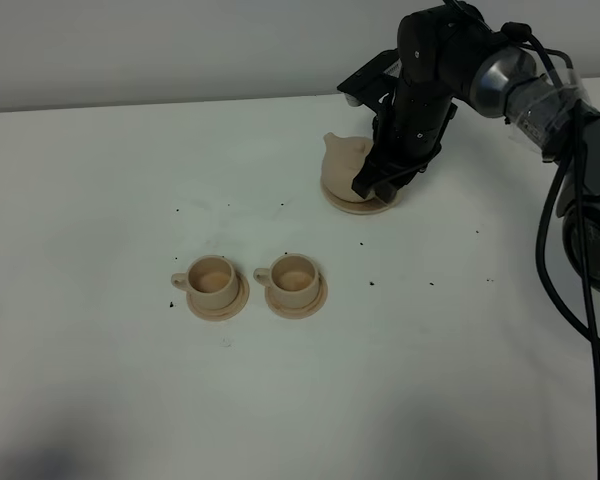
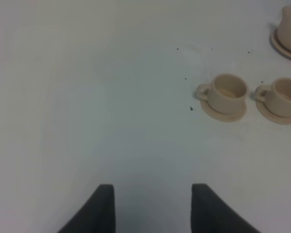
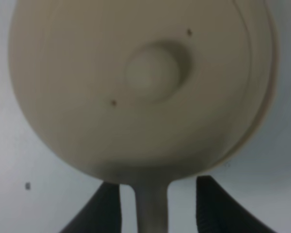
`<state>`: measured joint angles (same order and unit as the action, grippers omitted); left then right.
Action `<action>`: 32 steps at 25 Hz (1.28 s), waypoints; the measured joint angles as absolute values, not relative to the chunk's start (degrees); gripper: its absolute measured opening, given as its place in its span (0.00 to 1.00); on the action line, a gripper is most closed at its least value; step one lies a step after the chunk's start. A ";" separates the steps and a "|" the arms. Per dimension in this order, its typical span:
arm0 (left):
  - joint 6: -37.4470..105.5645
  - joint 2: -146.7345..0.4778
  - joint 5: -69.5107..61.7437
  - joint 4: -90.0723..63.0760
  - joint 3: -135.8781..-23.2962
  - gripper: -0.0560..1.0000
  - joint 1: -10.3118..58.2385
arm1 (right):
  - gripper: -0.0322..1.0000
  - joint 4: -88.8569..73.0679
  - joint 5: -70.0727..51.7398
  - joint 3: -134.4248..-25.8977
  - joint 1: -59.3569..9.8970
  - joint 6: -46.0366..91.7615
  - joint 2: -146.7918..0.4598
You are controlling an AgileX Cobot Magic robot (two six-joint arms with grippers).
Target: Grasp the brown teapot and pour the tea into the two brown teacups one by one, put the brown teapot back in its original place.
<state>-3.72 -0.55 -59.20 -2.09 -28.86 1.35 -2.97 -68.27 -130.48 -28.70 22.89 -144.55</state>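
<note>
Right hand point(image 3: 157, 194) was at the teapot point(image 1: 342, 160), jaws apart, straddling its handle point(image 3: 150, 211), not clamped. Teapot sat on its saucer point(image 1: 365, 208), spout away from that hand. Left hand point(image 2: 153, 206), partly open, was well off the teapot, beyond the cups point(image 1: 212, 278).

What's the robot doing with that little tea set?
The robot is about to pick up the teapot. Its right gripper is down beside the pot, with an open finger on each side of the loop handle, not yet squeezing it. The teapot sits on its round saucer. The two teacups wait side by side on their own small saucers. The left gripper hangs open over bare table, holding nothing.
</note>
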 joint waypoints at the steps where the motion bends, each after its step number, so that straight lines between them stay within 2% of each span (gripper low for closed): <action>1: -3.72 -0.55 -59.20 -2.09 -28.86 0.44 1.35 | 0.39 -2.99 -68.25 -130.48 -28.70 22.93 -144.55; 15: -3.67 -0.55 -59.20 -2.09 -28.86 0.44 1.35 | 0.16 -3.31 -67.92 -130.48 -28.70 24.14 -144.55; 32: -3.67 -0.55 -59.20 -2.09 -28.86 0.44 1.35 | 0.15 -3.54 -69.75 -133.91 -28.65 24.76 -144.55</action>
<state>-3.67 -0.55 -59.20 -2.09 -28.86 1.35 -3.54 -69.75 -133.91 -28.65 24.76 -144.55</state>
